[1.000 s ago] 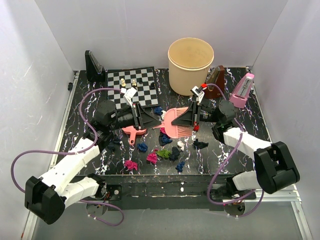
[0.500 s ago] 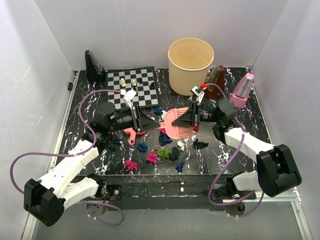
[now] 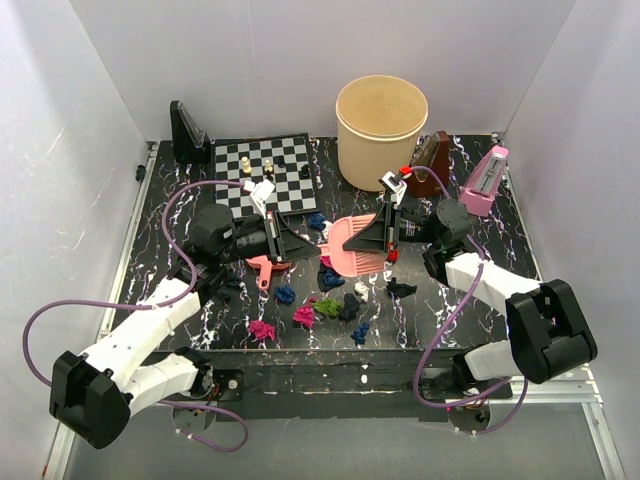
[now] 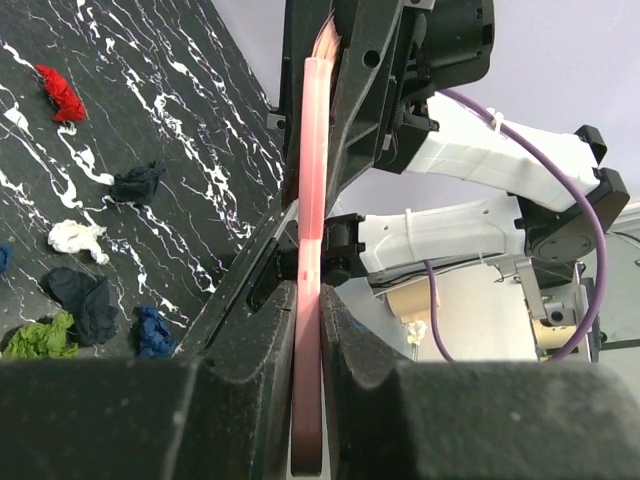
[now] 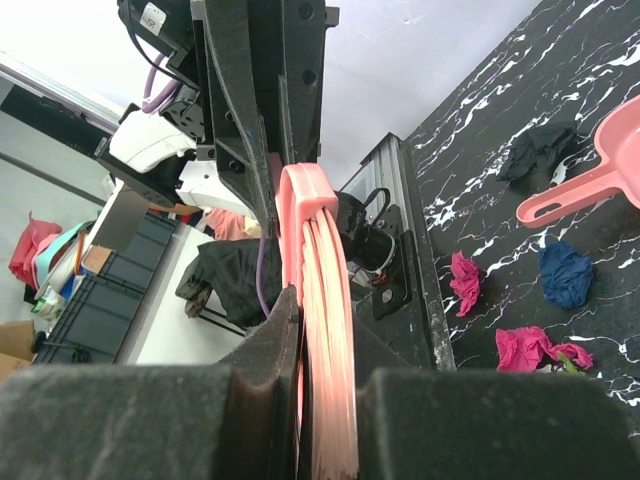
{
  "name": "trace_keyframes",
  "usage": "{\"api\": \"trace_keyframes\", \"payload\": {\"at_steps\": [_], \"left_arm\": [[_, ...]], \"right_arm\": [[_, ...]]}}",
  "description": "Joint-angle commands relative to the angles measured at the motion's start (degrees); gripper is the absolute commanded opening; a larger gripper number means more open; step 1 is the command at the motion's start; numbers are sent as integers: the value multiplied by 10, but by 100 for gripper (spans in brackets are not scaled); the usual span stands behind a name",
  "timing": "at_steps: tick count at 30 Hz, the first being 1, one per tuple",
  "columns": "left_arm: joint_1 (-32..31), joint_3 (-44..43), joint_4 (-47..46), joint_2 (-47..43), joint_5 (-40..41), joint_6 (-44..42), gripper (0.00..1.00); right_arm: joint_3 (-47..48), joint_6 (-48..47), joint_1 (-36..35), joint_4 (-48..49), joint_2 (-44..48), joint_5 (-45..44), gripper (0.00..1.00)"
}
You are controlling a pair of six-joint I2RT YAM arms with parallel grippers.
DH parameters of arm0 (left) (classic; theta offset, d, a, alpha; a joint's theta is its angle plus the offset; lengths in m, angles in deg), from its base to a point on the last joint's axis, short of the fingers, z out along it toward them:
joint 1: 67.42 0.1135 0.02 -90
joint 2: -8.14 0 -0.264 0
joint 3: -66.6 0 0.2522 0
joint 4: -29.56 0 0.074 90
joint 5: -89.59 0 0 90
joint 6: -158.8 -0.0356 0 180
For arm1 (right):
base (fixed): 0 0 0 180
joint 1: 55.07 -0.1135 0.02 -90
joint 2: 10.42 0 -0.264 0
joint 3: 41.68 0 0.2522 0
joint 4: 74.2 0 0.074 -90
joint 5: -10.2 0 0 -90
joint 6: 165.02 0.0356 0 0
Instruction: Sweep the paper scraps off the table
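Because both wrist cameras see the pink brush [image 3: 347, 252] edge-on, it shows there only as a thin pink strip, and its fan shape can be read from the top view alone. The left gripper [image 3: 300, 243] is pressed together on that strip. From above, the exact place where its fingers meet the brush is lost under the black housing. The right gripper [image 3: 363, 240] pinches the brush from the other side, its fingers tight against the tines, so the two grippers face each other across the one tool.

A pink dustpan [image 3: 262, 266] lies flat on the tabletop [image 3: 215, 318], largely covered by the left gripper in the top view. In the right wrist view the picture's edge cuts it off.

The paper scraps [image 3: 327, 308] lie loose on the tabletop, mostly in a cluster just nearer the arm bases than the brush, with a few strays around it. The dark blue ones are hard to pick out against the black marbled surface. A chessboard [image 3: 265, 170] and a beige tub [image 3: 381, 118] stand farther back.

Compared with a second ago, very little differs from above. The grippers meet at the same spot, the scraps and dustpan have not moved, and only the arms' rear links and the purple cable loops have shifted slightly.
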Motion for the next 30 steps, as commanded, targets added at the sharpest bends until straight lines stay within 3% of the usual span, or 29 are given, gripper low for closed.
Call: {"api": "trace_keyframes", "payload": {"at_steps": [1, 2, 4, 5, 7, 9, 11, 13, 15, 16, 20, 22, 25, 27, 30], "left_arm": [[-3, 8, -23, -2, -18, 6, 16], [-3, 8, -24, 1, -19, 6, 21], [-3, 10, -29, 5, -20, 8, 22], [-3, 11, -32, 7, -21, 10, 20], [-3, 12, -36, 7, -22, 11, 0], [-3, 11, -25, 2, -19, 6, 0], [-3, 11, -5, -6, -9, -5, 0], [-3, 8, 26, -23, 12, -28, 0], [-1, -1, 95, -49, 55, -64, 0], [1, -10, 132, -67, 90, -87, 0], [4, -49, 293, -142, 263, -162, 0], [6, -66, 350, -170, 364, -181, 0], [7, -83, 436, -197, 516, -170, 0], [7, -84, 468, -211, 594, -146, 0], [7, -57, 475, -232, 652, -132, 0]], "right_arm": [[23, 6, 2, 42, -3, -9, 1], [22, 6, 0, 42, -3, -11, 1], [21, 6, 0, 42, -3, -11, 1], [21, 6, 0, 42, -3, -9, 1], [21, 3, 0, 41, -2, -9, 1], [19, 2, 0, 41, 0, -7, 4], [17, 2, 0, 39, 2, -7, 15], [17, -2, 0, 34, 5, -6, 38], [12, -11, 5, 21, 12, -5, 68], [7, -19, 10, 9, 18, -11, 76], [-25, -101, 25, -119, 67, -58, 83], [-20, -184, 25, -257, 100, -114, 84], [5, -288, 12, -472, 146, -273, 86], [20, -323, -18, -560, 166, -423, 88], [62, -360, -109, -652, 161, -574, 91]]}}
